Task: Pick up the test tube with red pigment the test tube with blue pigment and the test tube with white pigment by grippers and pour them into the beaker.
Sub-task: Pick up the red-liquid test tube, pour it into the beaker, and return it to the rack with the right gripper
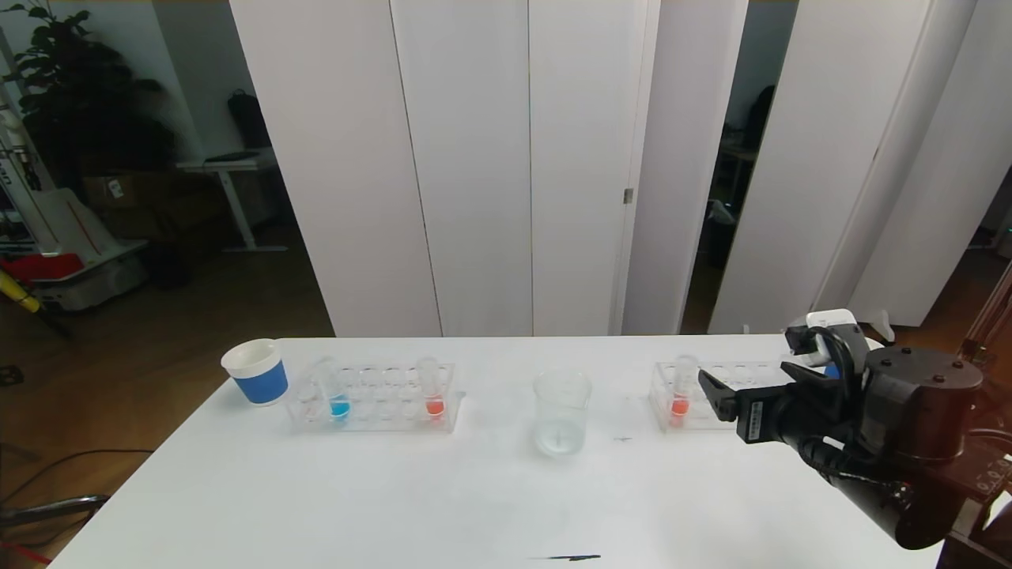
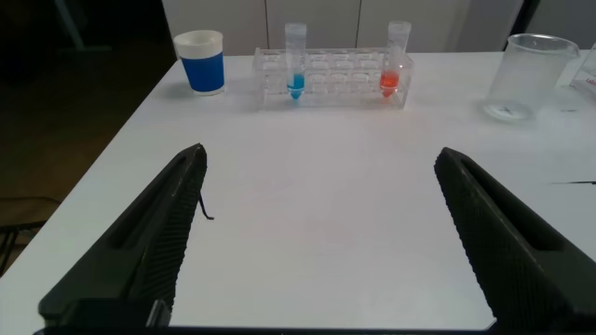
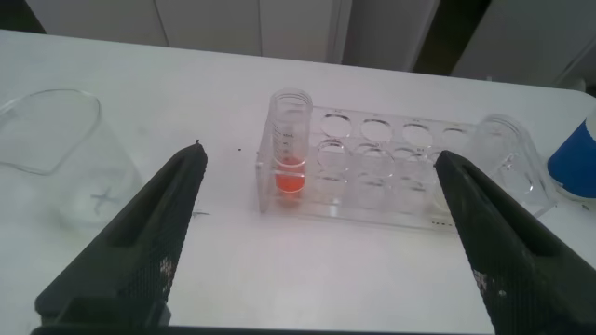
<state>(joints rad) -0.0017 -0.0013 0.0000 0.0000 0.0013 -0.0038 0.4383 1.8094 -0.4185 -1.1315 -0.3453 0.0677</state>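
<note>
The right pincer point(image 3: 317, 233), released, faces the slim clear red-pigment tube point(image 3: 290, 140) in the right clear plastic rack point(image 3: 391, 177); an off-centre closing could tip both.

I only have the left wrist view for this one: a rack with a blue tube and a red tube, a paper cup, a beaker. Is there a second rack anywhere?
Observer: Yes, a second rack stands on the beaker's far side, toward the robot's right.
Operator: Anything in it?
Observer: A tube with red liquid at one end, and a tube with white pigment at the other.
Operator: Where is the right arm?
Observer: The right gripper hovers open, facing that red tube.
</note>
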